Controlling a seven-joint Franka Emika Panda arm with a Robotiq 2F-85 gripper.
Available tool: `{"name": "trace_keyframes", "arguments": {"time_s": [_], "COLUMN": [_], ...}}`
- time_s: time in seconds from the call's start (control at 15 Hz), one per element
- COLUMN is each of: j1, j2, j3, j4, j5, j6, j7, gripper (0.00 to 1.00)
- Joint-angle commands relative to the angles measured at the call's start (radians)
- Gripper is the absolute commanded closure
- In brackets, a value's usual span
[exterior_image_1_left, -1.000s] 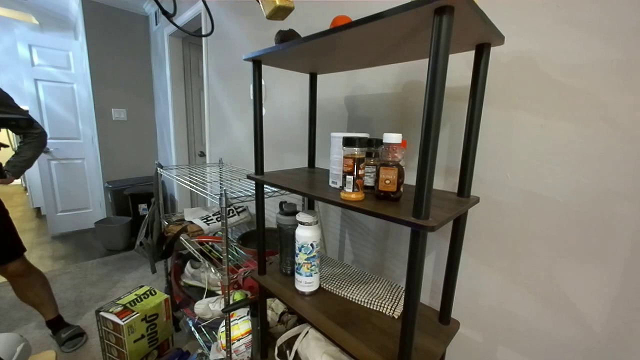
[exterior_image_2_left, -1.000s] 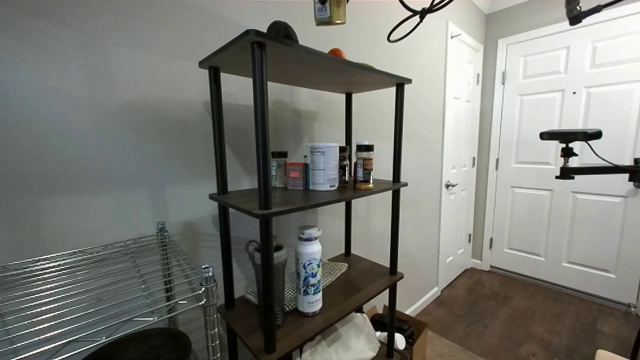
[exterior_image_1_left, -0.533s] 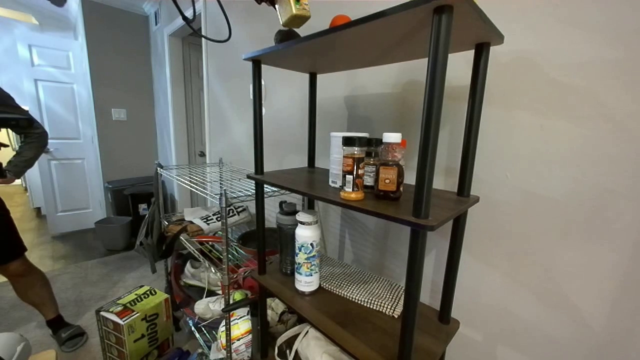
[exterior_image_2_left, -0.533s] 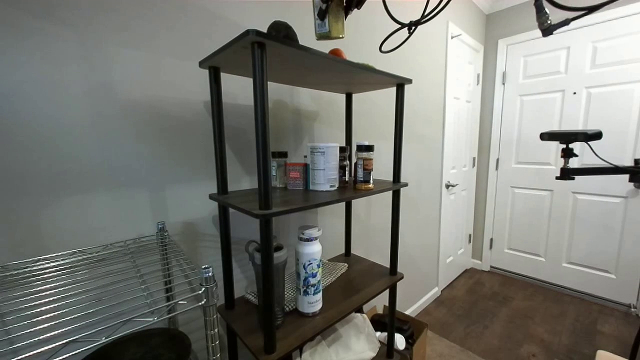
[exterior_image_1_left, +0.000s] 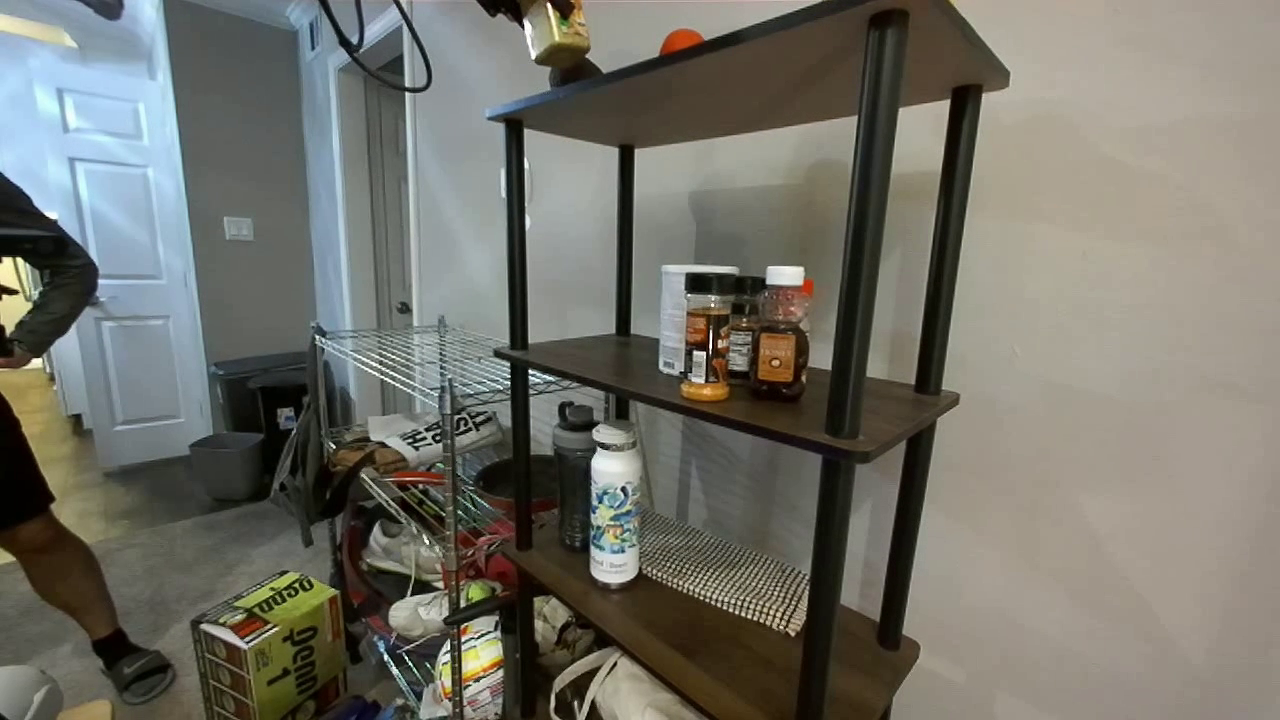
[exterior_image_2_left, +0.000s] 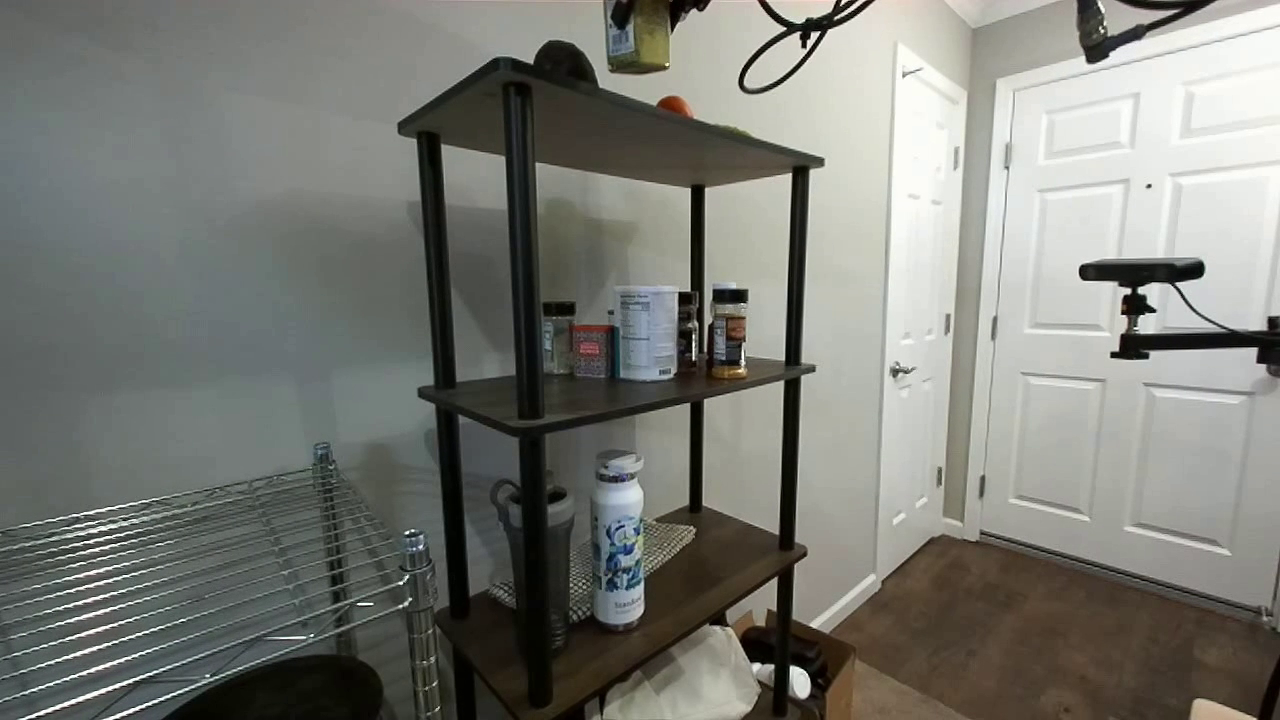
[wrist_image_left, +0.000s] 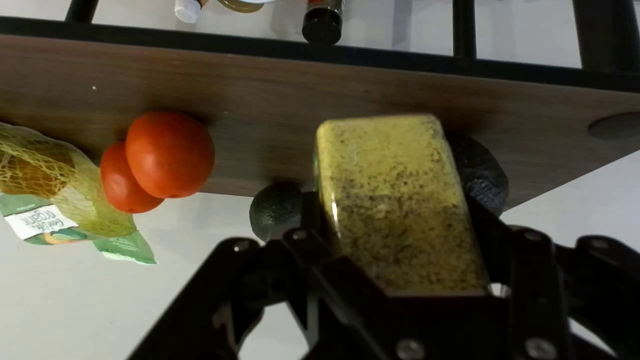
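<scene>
Now lower than a second ago, the hand (wrist_image_left: 395, 210) grips a yellow jar (exterior_image_2_left: 643, 45).

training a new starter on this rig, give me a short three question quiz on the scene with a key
1. Multiple choice: what does the black robot hand grip? (a) a green apple (b) a clear box-shaped container with yellow, dark-specked contents (c) a blue cup
2. True or false: the white cylindrical bottle with a colourful pattern stands lower than the white cylindrical tub.
3. Count: how many round red tomatoes show in the wrist view?

Key: 1 b; 2 true; 3 two.
</scene>
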Motion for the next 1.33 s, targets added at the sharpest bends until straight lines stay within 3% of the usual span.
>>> {"name": "trace_keyframes", "arguments": {"time_s": [0.0,1.0,1.27], "j1": [0.005,0.01,-0.017], "j2": [0.007,0.072,0.075], "j3": [0.0,-0.016,-0.013], "j4": [0.02,0.044,0.043], "j5": [-0.035,-0.041,-0.039], "j6": [-0.019,-0.005,0.005], "j7": [0.044,0.086,0.087], "gripper": [0.58,0.58,0.58]}}
